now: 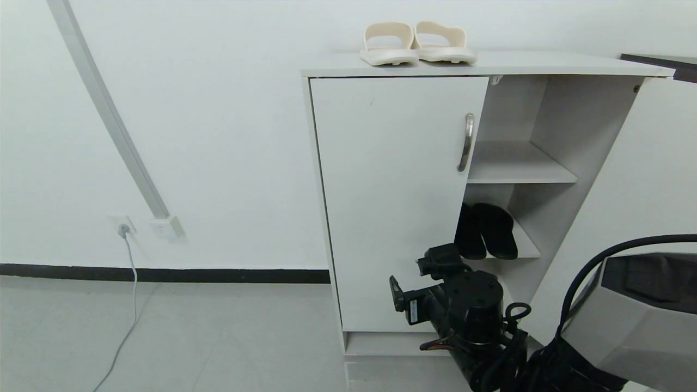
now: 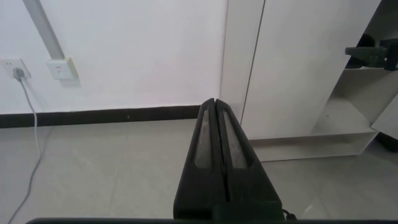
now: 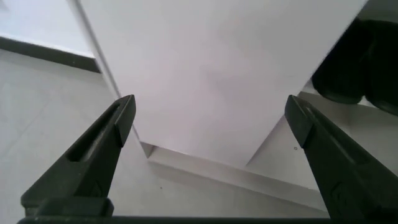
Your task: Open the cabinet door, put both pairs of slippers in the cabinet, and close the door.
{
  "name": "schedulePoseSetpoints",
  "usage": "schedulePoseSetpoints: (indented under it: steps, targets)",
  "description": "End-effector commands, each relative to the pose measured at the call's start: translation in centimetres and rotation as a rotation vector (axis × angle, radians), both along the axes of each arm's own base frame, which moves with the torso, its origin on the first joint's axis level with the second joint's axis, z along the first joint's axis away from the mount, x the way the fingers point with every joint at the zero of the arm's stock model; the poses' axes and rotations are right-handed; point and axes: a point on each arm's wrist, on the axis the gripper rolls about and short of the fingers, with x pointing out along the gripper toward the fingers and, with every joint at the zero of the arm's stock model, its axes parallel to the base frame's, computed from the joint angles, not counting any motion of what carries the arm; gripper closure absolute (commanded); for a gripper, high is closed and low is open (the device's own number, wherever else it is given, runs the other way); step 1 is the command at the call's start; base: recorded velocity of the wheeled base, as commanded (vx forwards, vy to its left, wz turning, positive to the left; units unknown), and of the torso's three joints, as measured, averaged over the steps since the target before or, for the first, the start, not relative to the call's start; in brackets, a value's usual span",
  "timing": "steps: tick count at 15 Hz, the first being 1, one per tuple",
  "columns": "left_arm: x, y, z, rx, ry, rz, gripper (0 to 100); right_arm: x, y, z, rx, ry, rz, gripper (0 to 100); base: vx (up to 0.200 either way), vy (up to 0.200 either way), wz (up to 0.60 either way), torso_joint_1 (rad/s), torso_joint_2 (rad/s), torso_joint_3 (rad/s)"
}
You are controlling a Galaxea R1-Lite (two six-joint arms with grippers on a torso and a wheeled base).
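**A:** Which step is in hand?

**B:** About halfway, by my reading. Nearest us, the right gripper (image 1: 416,275) hangs low in front of the cabinet (image 1: 577,141). It is level with the lower part of the closed left door (image 1: 392,201), fingers spread wide and holding nothing. The left gripper (image 2: 216,109) is out to the left over the floor, fingers pressed flat together, also empty.

**A:** And the slippers?

**B:** The black slippers (image 1: 487,231) lie side by side on the lower shelf (image 1: 525,245), at its left end, partly tucked behind the closed door's edge. So that pair is stowed. The right door (image 1: 648,179) stands swung open at the cabinet's right side. Farthest off, the cream slippers (image 1: 416,43) sit on the cabinet top (image 1: 544,62). They are at its front edge above the closed door, touching each other.

**A:** So what does the next move call for?

**B:** I'd say a high reach. An arm must rise from down low to the front edge of the top and grip the cream pair. It could pinch them where they meet or take them one at a time. Then it brings them down and in through the open right side. The middle shelf (image 1: 517,163) looks the likely spot. Only after that does the right door get pushed closed.
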Motion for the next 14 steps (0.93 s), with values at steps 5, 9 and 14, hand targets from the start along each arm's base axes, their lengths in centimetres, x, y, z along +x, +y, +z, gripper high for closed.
schedulePoseSetpoints:
  steps: [5,9,14]
  targets:
    - [0.01,0.00,0.00,-0.001,0.002,-0.001,100,0.02,-0.01,-0.34,-0.008,0.007,-0.001,0,0.000,0.000,0.00,0.003,-0.09,-0.150]
    - [0.01,0.00,0.00,-0.001,0.002,-0.001,100,0.02,-0.01,-0.34,-0.008,0.007,-0.001,0,0.000,0.000,0.00,0.035,-0.45,-0.376]
    - [0.01,0.00,0.00,-0.001,0.002,-0.001,100,0.05,0.03,-0.36,-0.008,0.007,0.000,0,0.000,0.000,0.00,0.115,-0.47,-0.345]
